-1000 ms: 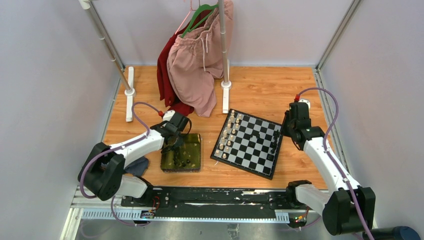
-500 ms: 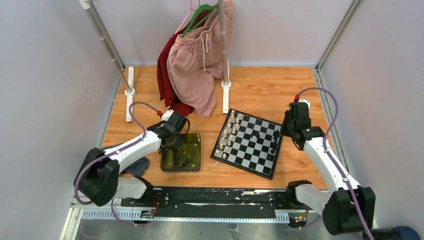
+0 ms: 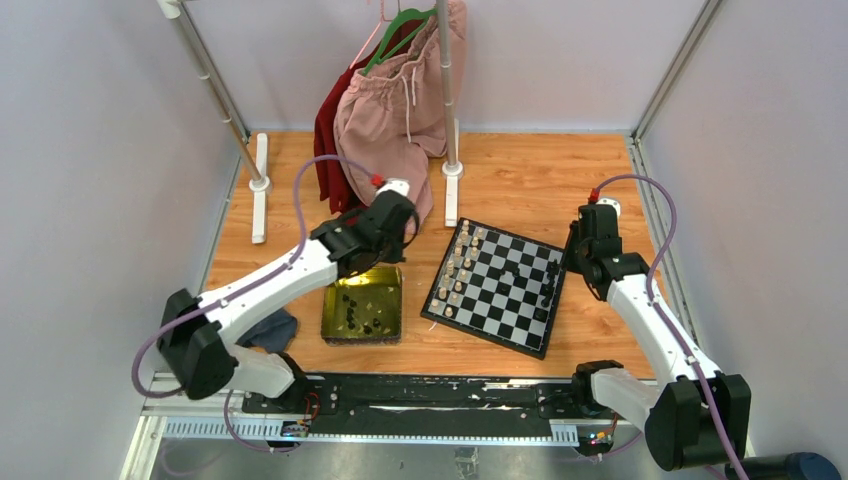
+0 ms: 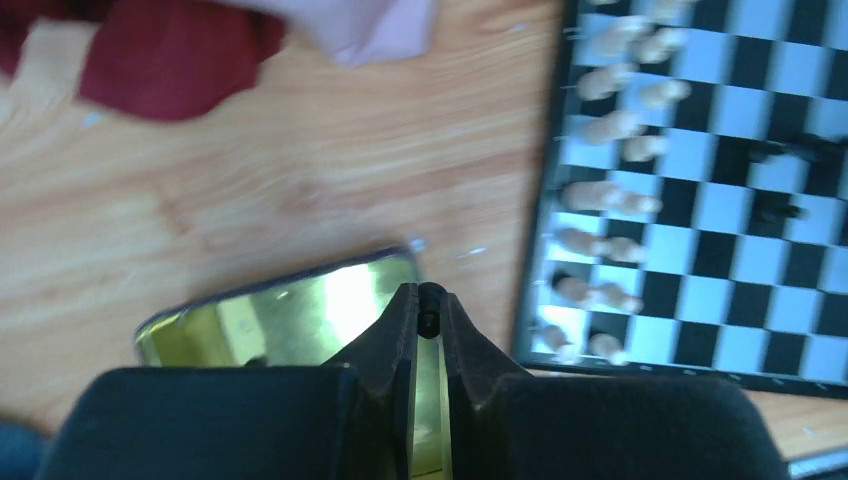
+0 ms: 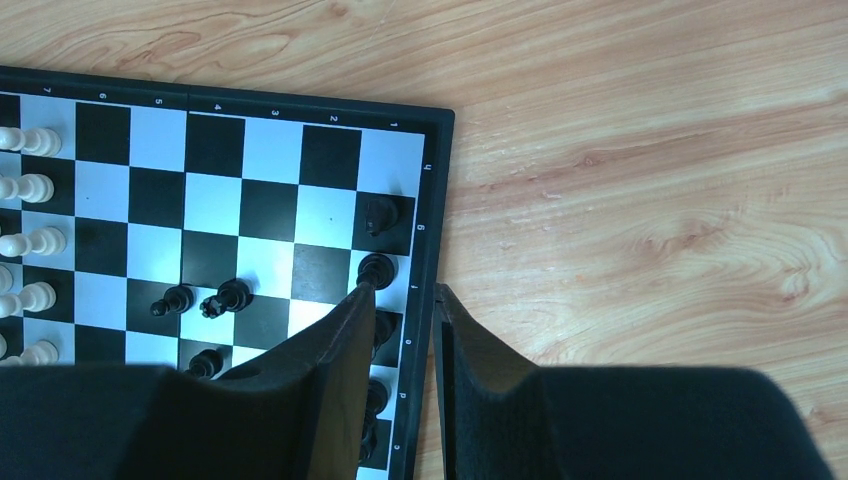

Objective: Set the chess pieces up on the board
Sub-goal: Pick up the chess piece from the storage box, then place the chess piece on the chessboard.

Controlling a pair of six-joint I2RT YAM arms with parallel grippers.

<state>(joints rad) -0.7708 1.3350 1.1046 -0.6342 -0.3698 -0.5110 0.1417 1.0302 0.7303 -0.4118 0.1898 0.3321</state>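
- On the worktop (image 3: 540, 180) I have one board (image 3: 505, 300) and one yellow-green tray (image 3: 392, 290). The tray lies just to the board's left and does not touch it.
- My left pincer (image 4: 430, 300) hangs above the tray's far right corner. It is nipped almost closed on one small black piece (image 4: 430, 322), which sits right at the fingertips, in the air above the tray.
- My right pincer (image 5: 402, 292) is over the board's right edge. Its two fingers stand a narrow gap apart with nothing between them, one over the outermost file and the other at the border.
- From the right wrist I count five black pieces (image 5: 228, 297) standing fully in view on the board. Two are in the outermost file by the border and three are a few squares further in.
- More dark shapes show partly behind the left-hand finger, and I cannot count those.
- At least seven cream pieces (image 5: 28, 242) show at the left margin of that same view.
- From the left wrist the cream pieces run in two files along the board's side nearest the tray, too blurred for me to count.
- Some loose black pieces (image 3: 365, 320) lie in the tray, too small for me to number.
- At the back, two garments hang from one rack (image 3: 445, 90): one pink garment (image 3: 395, 130) and one dark red garment (image 3: 328, 150).
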